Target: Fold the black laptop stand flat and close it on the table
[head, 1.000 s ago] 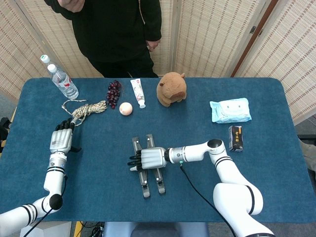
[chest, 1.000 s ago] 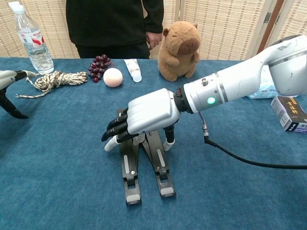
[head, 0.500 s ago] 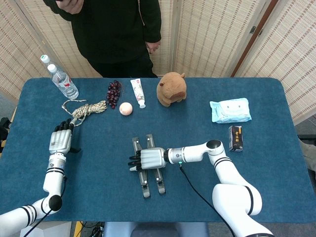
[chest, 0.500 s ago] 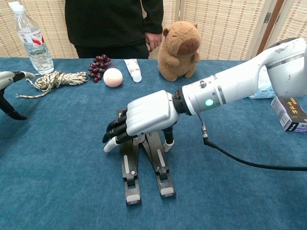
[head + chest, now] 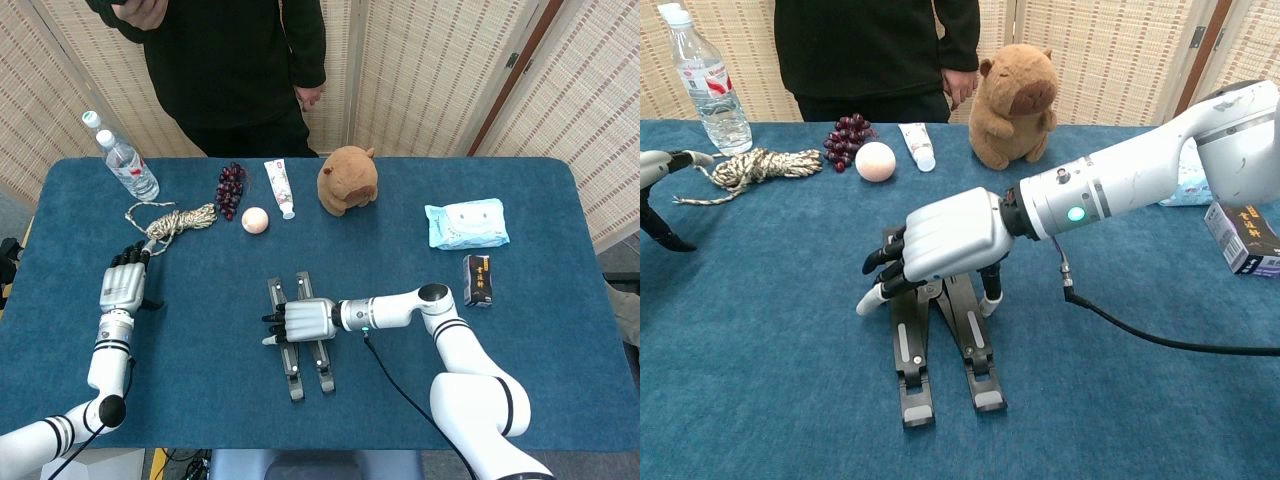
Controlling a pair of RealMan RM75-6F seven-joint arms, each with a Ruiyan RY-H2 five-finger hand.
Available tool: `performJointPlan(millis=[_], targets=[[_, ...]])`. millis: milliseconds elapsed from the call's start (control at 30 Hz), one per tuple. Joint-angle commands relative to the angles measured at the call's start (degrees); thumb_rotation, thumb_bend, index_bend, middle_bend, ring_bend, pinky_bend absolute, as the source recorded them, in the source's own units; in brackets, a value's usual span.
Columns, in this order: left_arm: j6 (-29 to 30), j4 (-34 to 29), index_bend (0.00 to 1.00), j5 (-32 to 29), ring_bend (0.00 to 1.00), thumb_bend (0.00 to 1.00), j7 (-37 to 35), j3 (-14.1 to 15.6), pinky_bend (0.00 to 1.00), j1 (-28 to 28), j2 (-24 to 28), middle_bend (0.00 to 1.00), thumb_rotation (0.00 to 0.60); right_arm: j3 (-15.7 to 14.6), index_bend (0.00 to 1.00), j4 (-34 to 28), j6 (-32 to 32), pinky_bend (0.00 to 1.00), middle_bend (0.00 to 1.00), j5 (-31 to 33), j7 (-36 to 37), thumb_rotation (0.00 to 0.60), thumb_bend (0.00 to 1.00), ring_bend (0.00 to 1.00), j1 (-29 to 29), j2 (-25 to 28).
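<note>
The black laptop stand (image 5: 296, 372) lies low on the blue table, its two rails (image 5: 911, 362) splayed toward the near edge. My right hand (image 5: 300, 320) hovers palm down over the stand's upper half, hiding part of it. Its fingers (image 5: 883, 278) point left past the left rail, slightly curled and apart, closed on nothing. The thumb (image 5: 990, 290) hangs down against the right rail. My left hand (image 5: 125, 280) hovers just above the table far to the left with fingers stretched out, and only its edge (image 5: 652, 168) shows in the chest view.
Along the far side sit a water bottle (image 5: 128, 165), a rope coil (image 5: 180, 220), grapes (image 5: 231, 188), a pale ball (image 5: 255, 220), a tube (image 5: 280, 187) and a capybara plush (image 5: 347, 180). Wipes (image 5: 466, 223) and a small box (image 5: 480, 279) lie right. A person (image 5: 235, 70) stands behind.
My right hand has sunk slightly over the stand and its fingers have curled in a little. The stand and my left hand have not moved.
</note>
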Motion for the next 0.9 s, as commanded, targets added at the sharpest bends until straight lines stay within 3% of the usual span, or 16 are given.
performJointPlan(millis=[33,267,900], targets=[[0.0,-0.1,0.02,0.0,0.05,0.00,0.1,0.0,0.13,0.0,0.0,0.05,0.600,0.0,0.10,0.0,-0.1,0.25,0.21,0.1,0.1,0.600,0.00,0.06,-0.1,0.0],[-0.2,-0.1,0.02,-0.2,0.05,0.00,0.3,0.0,0.13,-0.1,0.0,0.05,0.600,-0.1,0.12,0.0,-0.4,0.25,0.24,0.2,0.3,0.600,0.00,0.06,-0.2,-0.1],[-0.4,0.0,0.02,-0.2,0.05,0.00,0.3,-0.1,0.13,-0.1,0.0,0.05,0.600,0.2,0.16,-0.1,-0.5,0.25,0.41,0.8,0.6,0.600,0.04,0.14,-0.1,-0.1]])
